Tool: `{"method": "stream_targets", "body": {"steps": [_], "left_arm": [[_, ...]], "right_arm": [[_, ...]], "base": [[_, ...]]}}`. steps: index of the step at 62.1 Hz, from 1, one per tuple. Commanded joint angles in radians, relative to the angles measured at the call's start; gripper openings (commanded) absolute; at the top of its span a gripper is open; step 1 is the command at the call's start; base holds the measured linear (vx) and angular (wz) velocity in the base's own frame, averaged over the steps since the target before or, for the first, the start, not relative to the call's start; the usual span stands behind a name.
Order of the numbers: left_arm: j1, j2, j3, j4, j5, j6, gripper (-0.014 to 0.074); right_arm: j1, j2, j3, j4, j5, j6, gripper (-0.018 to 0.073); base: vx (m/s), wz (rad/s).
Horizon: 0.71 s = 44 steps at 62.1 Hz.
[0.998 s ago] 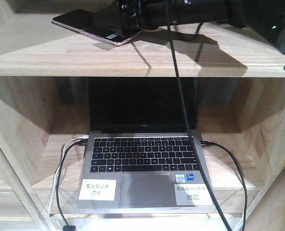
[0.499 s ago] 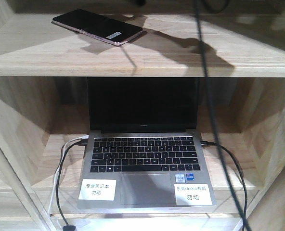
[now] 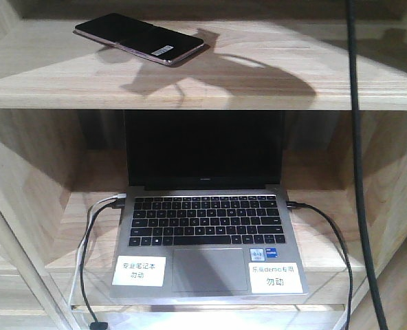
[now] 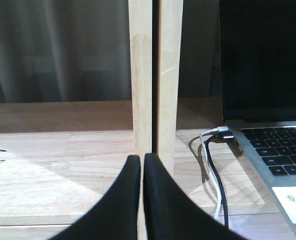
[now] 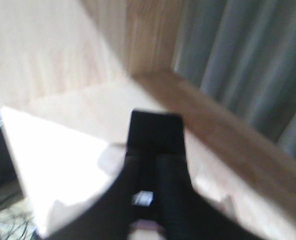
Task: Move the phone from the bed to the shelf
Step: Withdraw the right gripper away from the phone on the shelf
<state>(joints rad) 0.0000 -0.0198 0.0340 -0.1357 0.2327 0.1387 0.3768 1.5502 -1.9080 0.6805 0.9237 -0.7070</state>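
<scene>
Glossy black phone (image 3: 139, 38) flat on pale-wood shelf (image 3: 258, 75); left tool (image 4: 141, 165) closed; right tool (image 5: 153, 195) unclear.

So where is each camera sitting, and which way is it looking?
Front view: faces the shelf straight on; phone above, laptop below; no arm visible.
Left wrist: behind the closed left end effector, looking along the lower board.
Right wrist: blurry, above the right end effector, facing the phone.
Front and left wrist share the laptop.
</scene>
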Motion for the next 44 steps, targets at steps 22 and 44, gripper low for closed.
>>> {"method": "stream_targets", "body": {"steps": [22,44], "left_arm": [[-0.004,-0.006,0.002,-0.009,-0.073,-0.004,0.0001],[-0.004,-0.006,0.002,-0.009,-0.073,-0.004,0.0001]], "right_arm": [[-0.007,-0.216,0.257,0.047,-0.212,-0.019,-0.0008],[-0.007,-0.468,0.6,0.078,-0.38,-0.06,-0.0008]], "base": [[0.0,0.0],[0.0,0.0]]}}
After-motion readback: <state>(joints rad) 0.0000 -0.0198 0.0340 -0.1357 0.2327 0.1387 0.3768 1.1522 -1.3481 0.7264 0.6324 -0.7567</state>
